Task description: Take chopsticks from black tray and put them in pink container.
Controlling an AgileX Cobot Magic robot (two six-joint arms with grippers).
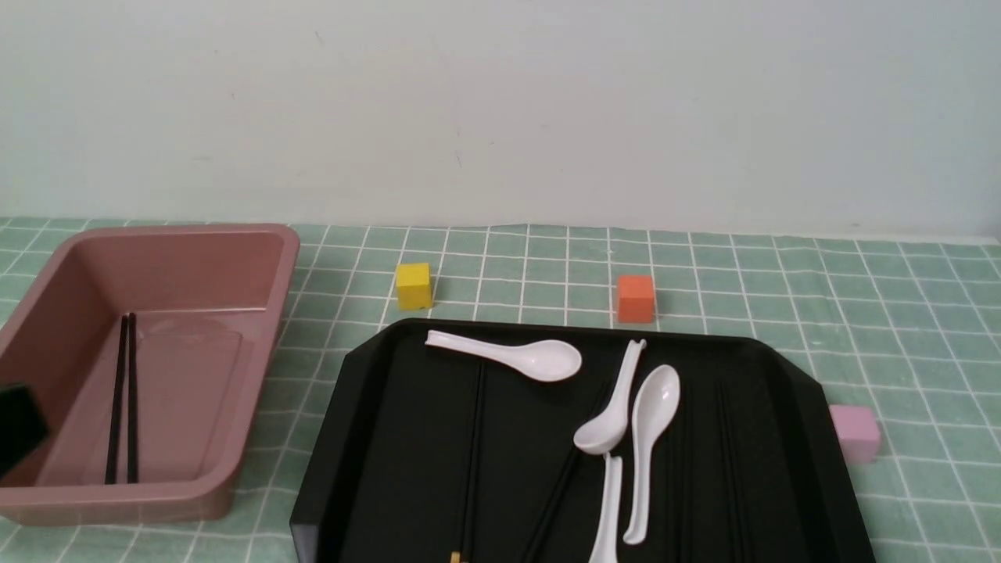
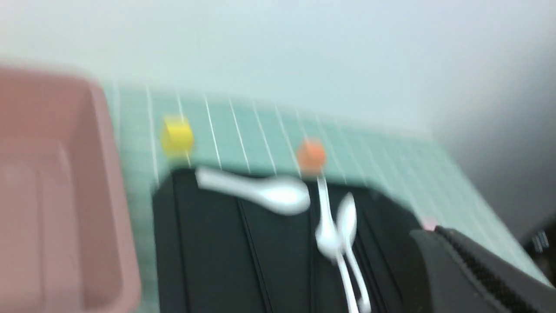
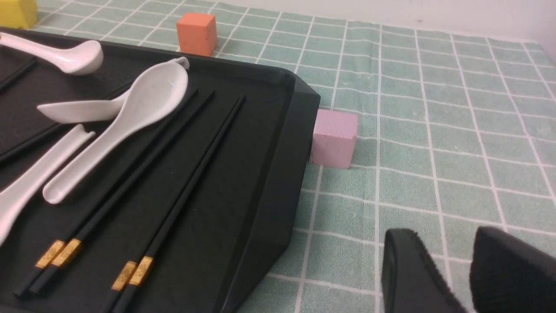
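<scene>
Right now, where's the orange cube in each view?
Front view: orange cube on the cloth just past the black tray's far rim, right of centre.
Left wrist view: the cube, blurred, just past that rim.
Right wrist view: the cube, sharp, beyond the same rim.
Shared landmark: the white spoon handle pointing at it.

Only a black edge of my left gripper [image 1: 17,426] shows in front view. Its wrist cam is blurred, one finger [image 2: 478,269] visible, jaw state unreadable. On the right gripper [image 3: 464,278], fingers [image 3: 412,278] a narrow gap apart, empty.
</scene>
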